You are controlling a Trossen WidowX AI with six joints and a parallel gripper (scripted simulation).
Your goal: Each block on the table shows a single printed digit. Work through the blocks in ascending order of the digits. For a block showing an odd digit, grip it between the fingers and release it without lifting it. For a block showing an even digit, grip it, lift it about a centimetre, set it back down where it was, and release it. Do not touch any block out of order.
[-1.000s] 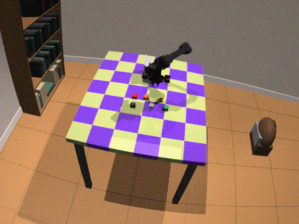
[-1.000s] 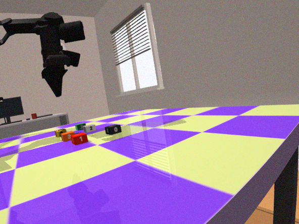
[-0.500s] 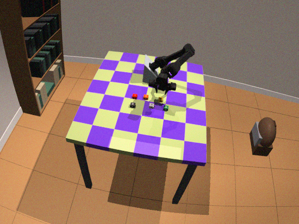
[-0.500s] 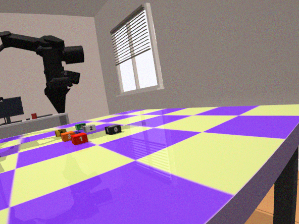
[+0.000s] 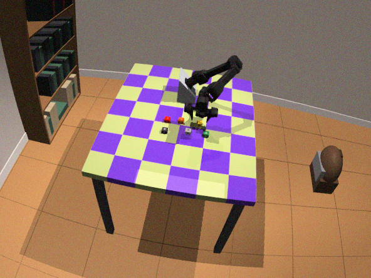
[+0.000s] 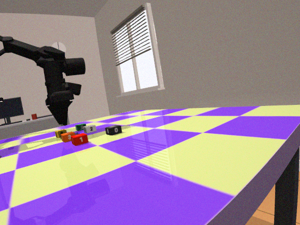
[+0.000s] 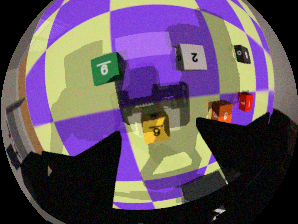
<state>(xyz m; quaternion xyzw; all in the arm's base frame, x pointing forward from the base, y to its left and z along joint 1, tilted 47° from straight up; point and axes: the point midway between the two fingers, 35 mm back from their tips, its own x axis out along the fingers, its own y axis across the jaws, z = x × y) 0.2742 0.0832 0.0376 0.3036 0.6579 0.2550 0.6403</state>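
Observation:
My gripper (image 5: 198, 123) (image 6: 63, 124) (image 7: 159, 129) is open and empty, a little above the yellow block (image 5: 199, 123) (image 6: 60, 133) (image 7: 156, 131), which shows between the fingers in the wrist view; its digit is too blurred to read surely. The orange block (image 5: 181, 120) (image 6: 68, 137) (image 7: 221, 111) shows 3, the red block (image 5: 167, 119) (image 6: 79, 139) (image 7: 245, 102) 1, the white block (image 5: 188, 131) (image 6: 90, 128) (image 7: 192, 57) 2, the black block (image 5: 164, 130) (image 6: 113, 129) (image 7: 242, 54) 0. The green block (image 5: 205, 134) (image 6: 80, 127) (image 7: 105, 69) shows an upside-down, barred 9. All rest on the table.
The checkered table (image 5: 126, 145) (image 6: 162, 202) carries a grey slanted panel (image 5: 185, 91) behind the blocks, beside the arm. The orange block is the yellow one's near neighbour; the white and green blocks stand in the other row.

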